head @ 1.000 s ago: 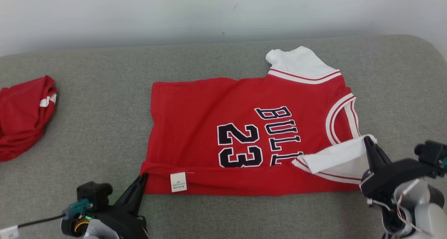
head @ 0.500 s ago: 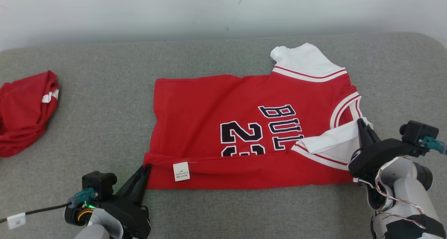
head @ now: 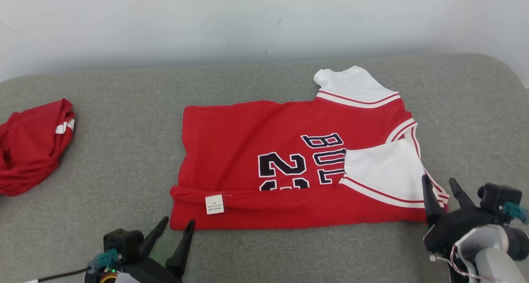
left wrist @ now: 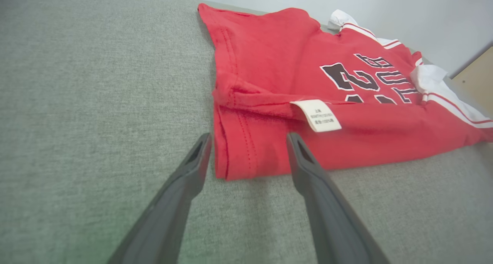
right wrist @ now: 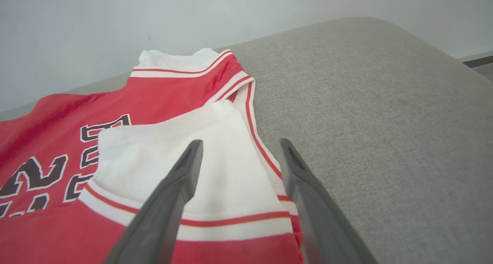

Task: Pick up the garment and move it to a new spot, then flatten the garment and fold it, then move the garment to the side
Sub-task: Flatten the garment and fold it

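The garment point(head: 256, 126) is a red jersey with black "23" lettering and white sleeves, spread on the grey cushion, its near long edge folded over onto the front. A white care label point(head: 214, 204) lies on that fold. My left gripper point(head: 178, 221) stands open just short of the fold's left corner point(left wrist: 246, 160), fingers apart, holding nothing. At the right end my right gripper point(head: 439, 184) is open too, straddling the folded-over white sleeve point(right wrist: 215, 156) without gripping it. In the left wrist view the garment point(left wrist: 292, 63) stretches away to the right.
A second red garment point(head: 29, 146) lies crumpled at the far left of the grey cushion point(head: 115, 122). A pale wall point(head: 248, 18) runs behind the cushion. The cushion's rounded right corner point(right wrist: 385, 71) falls away beyond the jersey.
Both grippers opened and let go of the jersey's near edge, drawing back a little toward me. The near edge and white sleeve now lie folded onto the front. The head camera shifted slightly.
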Tool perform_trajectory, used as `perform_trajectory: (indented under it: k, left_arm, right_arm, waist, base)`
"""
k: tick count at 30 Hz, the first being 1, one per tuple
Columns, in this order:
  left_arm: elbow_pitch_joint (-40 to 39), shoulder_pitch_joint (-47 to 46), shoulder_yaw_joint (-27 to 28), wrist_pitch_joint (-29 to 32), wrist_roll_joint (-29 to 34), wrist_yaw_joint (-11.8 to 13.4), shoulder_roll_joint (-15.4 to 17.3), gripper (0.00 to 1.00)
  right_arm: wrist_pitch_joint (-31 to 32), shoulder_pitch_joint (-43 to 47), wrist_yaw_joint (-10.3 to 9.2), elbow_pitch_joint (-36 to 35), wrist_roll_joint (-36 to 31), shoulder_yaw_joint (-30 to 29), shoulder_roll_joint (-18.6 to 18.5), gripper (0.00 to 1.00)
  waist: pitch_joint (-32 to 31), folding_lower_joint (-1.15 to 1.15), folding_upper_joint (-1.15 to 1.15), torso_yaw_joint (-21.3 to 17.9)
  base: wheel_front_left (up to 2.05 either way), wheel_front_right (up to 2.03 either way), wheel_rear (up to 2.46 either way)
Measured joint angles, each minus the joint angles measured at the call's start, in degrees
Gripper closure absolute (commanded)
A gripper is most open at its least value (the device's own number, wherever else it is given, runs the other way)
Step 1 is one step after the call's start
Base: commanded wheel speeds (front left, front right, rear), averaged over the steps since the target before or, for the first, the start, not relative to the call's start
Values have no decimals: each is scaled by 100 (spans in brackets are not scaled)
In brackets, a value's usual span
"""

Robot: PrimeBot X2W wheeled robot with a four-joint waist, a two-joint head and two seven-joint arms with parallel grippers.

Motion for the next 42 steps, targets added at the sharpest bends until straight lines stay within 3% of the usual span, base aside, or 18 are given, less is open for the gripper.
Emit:
perform_trajectory:
  k: [11,21,22,23,24,25,26,34,42]
  left_arm:
    - [56,179,74,-31,54,43,-12,0]
    - [341,105,142,-51,-79,35,-208,0]
    - [398,62,131,-52,-79,33,-214,0]
    - [453,17,123,-51,-86,32,-235,31]
    - [520,-14,99,-51,-89,30,-252,31]
    - [570,-43,59,-52,-87,30,-259,80]
    - [627,-70,32,-52,-86,30,-263,100]
    - [771,33,-123,-53,-115,2,-341,100]
    - [162,725,60,-51,-109,37,-189,100]
  right_arm:
    - [-27,653,0,-280,-405,76,-62,0]
    - [5,489,0,136,-769,-97,81,0]
    - [5,452,0,198,-804,-130,85,9]
    - [4,403,0,271,-811,-166,105,57]
    - [-1,368,0,334,-809,-194,133,57]
    - [-20,339,0,378,-797,-204,168,86]
    - [-27,303,0,433,-764,-209,208,100]
    - [-256,352,1,626,-559,-194,202,100]
    - [-242,1173,0,-191,-244,-172,178,100]
  waist:
    - [87,0,0,-121]
    - [178,1,0,-130]
    - [190,0,0,-123]
    - [200,1,0,-117]
    - [204,1,0,-113]
    - [201,1,0,-112]
    - [194,1,0,-112]
    - [-21,1,0,-87]
    - [-320,0,0,-63]
  base:
    - [0,0,0]
    - [0,0,0]
    - [0,0,0]
    - [0,0,0]
    - [0,0,0]
    - [0,0,0]
    - [0,0,0]
    - [0,0,0]
    - [0,0,0]
